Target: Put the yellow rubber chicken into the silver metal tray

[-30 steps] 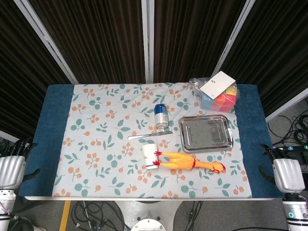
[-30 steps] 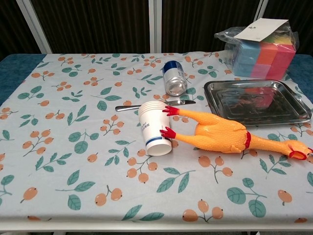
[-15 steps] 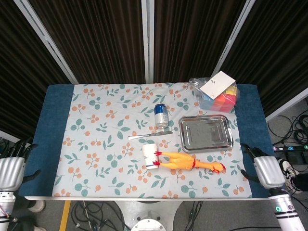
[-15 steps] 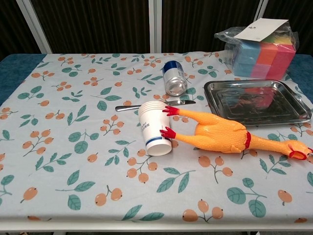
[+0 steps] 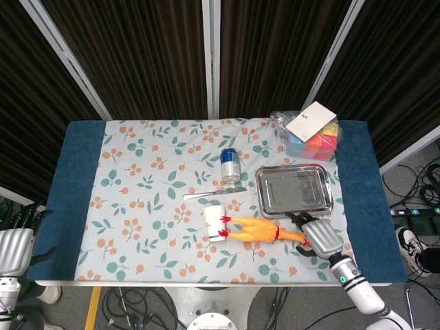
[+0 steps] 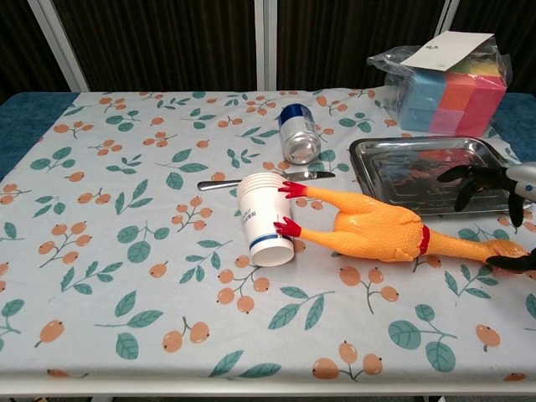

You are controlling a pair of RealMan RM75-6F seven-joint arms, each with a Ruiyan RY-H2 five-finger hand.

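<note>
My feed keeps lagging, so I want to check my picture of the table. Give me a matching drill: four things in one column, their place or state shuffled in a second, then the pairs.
Things:
1. yellow rubber chicken
2. silver metal tray
3. white paper cup
4. blue can

Places or states:
A. lies on its side at the chicken's red feet
B. lies behind the butter knife, left of the tray
C. stretched out on the cloth, head next to the right robot hand
D. holds nothing, sits in front of the bagged coloured blocks

Pairs: 1-C, 2-D, 3-A, 4-B
</note>
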